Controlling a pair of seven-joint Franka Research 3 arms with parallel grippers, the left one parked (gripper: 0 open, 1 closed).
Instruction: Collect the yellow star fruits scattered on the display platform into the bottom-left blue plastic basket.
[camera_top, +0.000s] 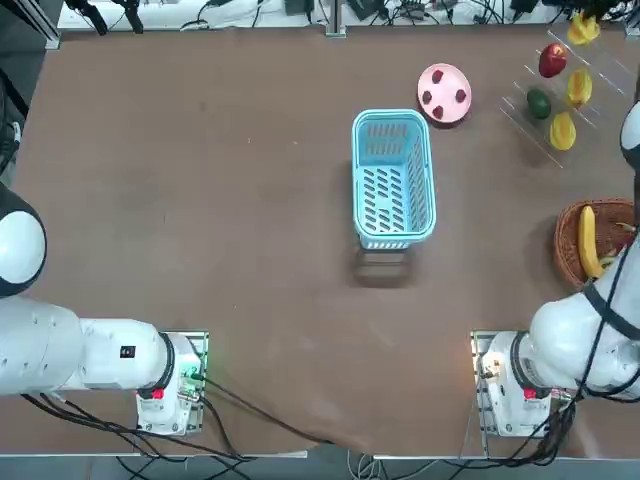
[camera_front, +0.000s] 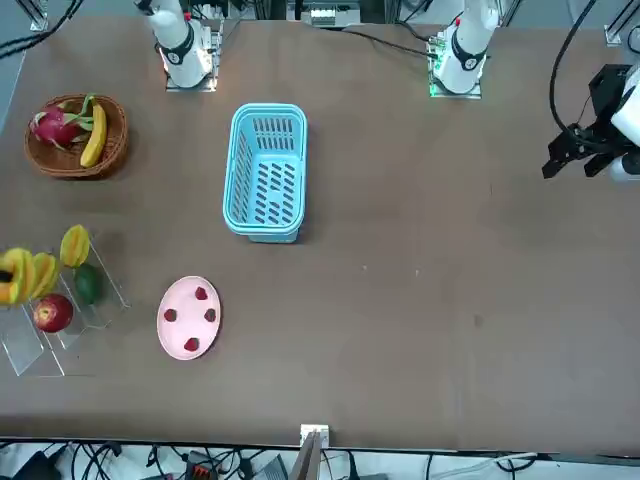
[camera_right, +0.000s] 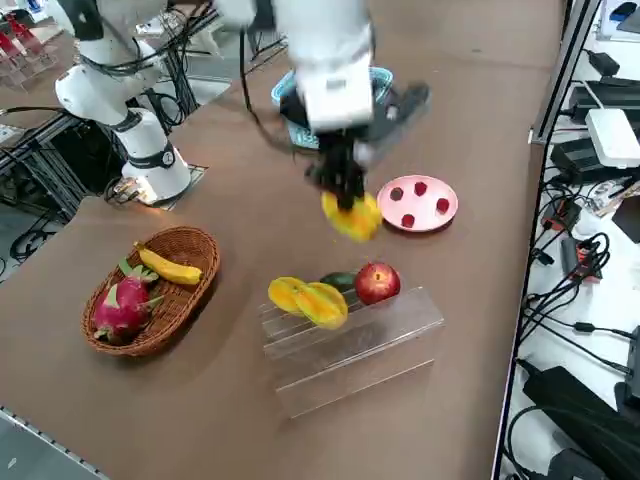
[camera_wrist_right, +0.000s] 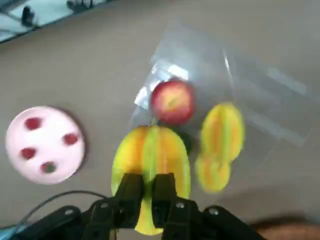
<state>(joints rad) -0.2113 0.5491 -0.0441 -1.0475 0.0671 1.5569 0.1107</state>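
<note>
One star fruit (camera_right: 351, 216) hangs clenched in my right gripper (camera_right: 345, 196) at frame center, four fruits (camera_right: 308, 299) wait on the stand (camera_right: 380, 345) below, and the basket (camera_top: 393, 180) holds none.

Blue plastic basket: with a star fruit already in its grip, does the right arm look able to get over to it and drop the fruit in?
Probably yes. The right gripper holds a star fruit above the table, the blue plastic basket sits open-topped and empty, and nothing tall stands between them.
</note>
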